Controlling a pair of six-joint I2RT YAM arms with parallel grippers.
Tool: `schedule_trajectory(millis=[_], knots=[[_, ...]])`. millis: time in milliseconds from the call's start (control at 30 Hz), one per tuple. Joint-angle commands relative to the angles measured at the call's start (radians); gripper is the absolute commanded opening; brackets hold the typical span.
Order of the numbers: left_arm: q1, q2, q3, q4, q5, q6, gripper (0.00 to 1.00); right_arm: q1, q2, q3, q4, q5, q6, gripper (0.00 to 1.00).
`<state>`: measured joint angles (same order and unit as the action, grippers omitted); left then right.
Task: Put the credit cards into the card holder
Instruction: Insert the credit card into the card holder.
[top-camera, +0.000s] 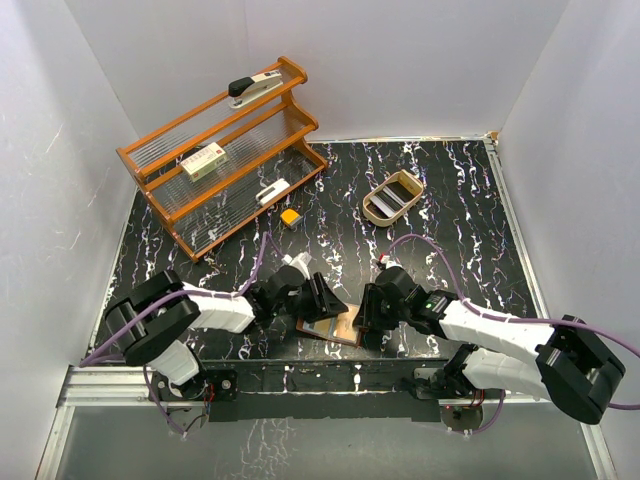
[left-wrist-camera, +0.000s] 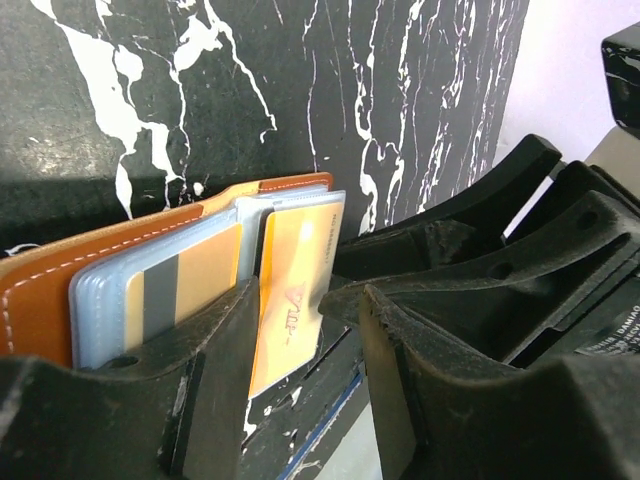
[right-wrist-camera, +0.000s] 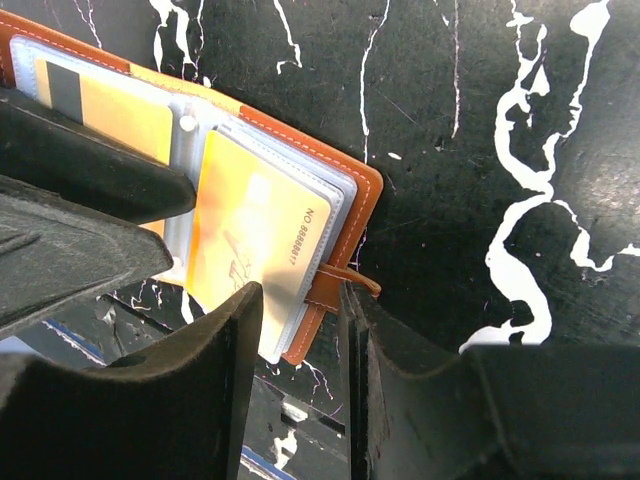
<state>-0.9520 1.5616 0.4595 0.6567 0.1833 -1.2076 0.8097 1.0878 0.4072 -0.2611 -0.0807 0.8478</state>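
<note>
The card holder (top-camera: 345, 326) lies open near the table's front edge. Its brown leather (left-wrist-camera: 40, 300) and grey pockets show, and its closing tab (right-wrist-camera: 345, 278) is at the right. One gold-yellow credit card (left-wrist-camera: 200, 270) sits in a left pocket. Another credit card (left-wrist-camera: 295, 280) sticks partly out of the right pocket, between the fingers of my left gripper (left-wrist-camera: 308, 300), close to its left finger; the jaws stand apart. My right gripper (right-wrist-camera: 300, 295) straddles the holder's right corner, its jaws apart, the tab against its right finger. Both grippers (top-camera: 322, 300) (top-camera: 366, 318) flank the holder.
A wooden rack (top-camera: 220, 150) at the back left carries a stapler (top-camera: 255, 87) and a small box (top-camera: 203, 160). A yellow-orange block (top-camera: 290, 216) lies in front of it. A tan oval tray (top-camera: 392, 197) stands at the back right. The metal rail (top-camera: 300, 375) runs just in front of the holder.
</note>
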Motion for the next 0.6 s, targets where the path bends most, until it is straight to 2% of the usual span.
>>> schedule_trajectory(millis=[0, 233, 400, 567], knots=[[-0.014, -0.086, 0.042, -0.077, -0.015, 0.011, 0.43, 0.01, 0.013, 0.015, -0.018, 0.026, 0.01, 0.34], [0.011, -0.255, 0.071, -0.47, -0.12, 0.069, 0.49, 0.013, -0.012, 0.146, -0.198, 0.082, -0.072, 0.38], [0.078, -0.331, 0.111, -0.746, -0.135, 0.129, 0.5, 0.019, 0.048, 0.211, -0.273, 0.089, -0.139, 0.38], [0.169, -0.355, 0.086, -0.801, -0.029, 0.181, 0.52, 0.025, 0.111, 0.267, -0.293, 0.1, -0.301, 0.38]])
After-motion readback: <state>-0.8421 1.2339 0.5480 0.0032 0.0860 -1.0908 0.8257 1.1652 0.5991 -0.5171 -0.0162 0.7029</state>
